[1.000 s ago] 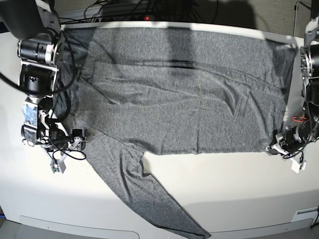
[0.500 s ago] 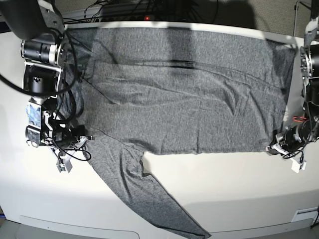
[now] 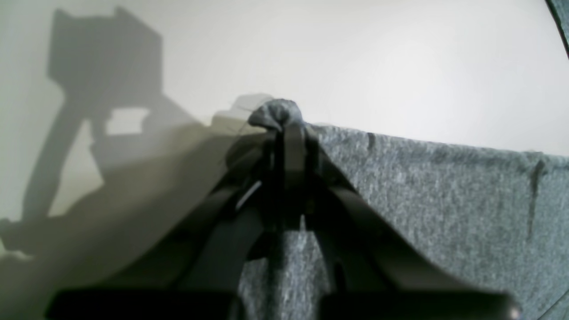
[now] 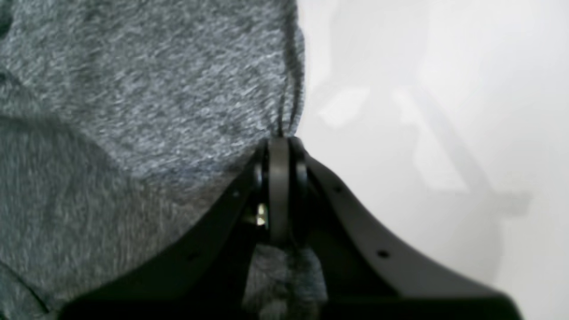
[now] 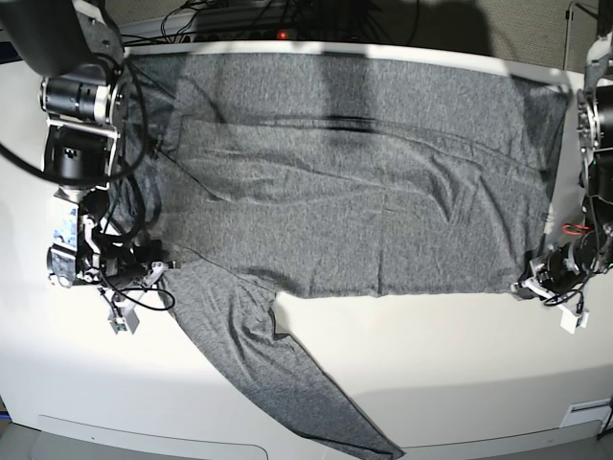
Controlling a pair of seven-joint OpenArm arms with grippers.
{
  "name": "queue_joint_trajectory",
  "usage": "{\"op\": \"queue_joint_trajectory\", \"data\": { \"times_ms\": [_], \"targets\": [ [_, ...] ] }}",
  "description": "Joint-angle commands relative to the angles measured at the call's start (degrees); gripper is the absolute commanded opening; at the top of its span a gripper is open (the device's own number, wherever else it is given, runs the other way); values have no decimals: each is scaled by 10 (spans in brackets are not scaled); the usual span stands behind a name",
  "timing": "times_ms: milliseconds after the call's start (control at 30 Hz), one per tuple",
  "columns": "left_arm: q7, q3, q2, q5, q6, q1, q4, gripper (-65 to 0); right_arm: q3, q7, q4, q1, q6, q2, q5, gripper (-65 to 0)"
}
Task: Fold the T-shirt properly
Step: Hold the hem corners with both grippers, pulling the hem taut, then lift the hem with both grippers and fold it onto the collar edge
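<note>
The T-shirt [image 5: 316,220], a heather-grey, long-sleeved knit, lies spread over the pale tabletop [image 5: 421,374], filling the upper and middle parts of the base view. Its far edge runs across the top of the frame, and its near edge runs roughly level across the middle, between the two arms. One grey sleeve [image 5: 259,340] trails from the left of the near edge down to the bottom of the frame, right of centre, where its end lies near the tabletop's edge. A folded-over layer crosses the upper half of the shirt, with slanting creases dropping from it toward the centre.

The right pincer [image 5: 165,278], on the left side of the base view, is clamped on the shirt at the near-left corner of the body, just where the sleeve begins. In the right wrist view its fingertips [image 4: 280,149] are together on the fabric's edge, with bare tabletop to the right of the frame.

The left pincer [image 5: 525,287], at the right side of the base view, is clamped on the near-right corner. In the left wrist view a small grey tuft of cloth [image 3: 278,113] sticks out beyond its closed fingertips, and a dark shadow falls over the left of the frame.
</note>
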Motion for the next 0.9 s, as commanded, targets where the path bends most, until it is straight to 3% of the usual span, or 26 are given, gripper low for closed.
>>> {"op": "queue_joint_trajectory", "data": {
  "times_ms": [0, 100, 200, 400, 600, 767, 867],
  "targets": [
    [-9, -1, -10, -10, -5, -16, 10, -650, 1, 2, 21, 19, 2, 8, 5, -650],
    [-9, -1, -13, -10, -5, -16, 11, -650, 1, -7, 50, 18, 27, 8, 7, -650],
    [-4, -1, -20, -10, -5, -12, 30, -650, 1, -21, 88, 5, 30, 8, 35, -650],
    [59, -1, -36, -59, -10, 5, 99, -650, 1, -31, 199, -65, 39, 11, 48, -650],
    [145, -1, -44, -125, -31, 70, 220, -650, 1, -43, 318, -142, 38, 11, 50, -650],
    [156, -1, -73, -143, -30, 140, 346, -650, 12, -57, 418, -199, 38, 11, 53, -650],
    [163, -1, -101, -143, -19, 175, 409, -650, 37, -73, 468, -231, 38, 11, 85, -650]
  ]
}}
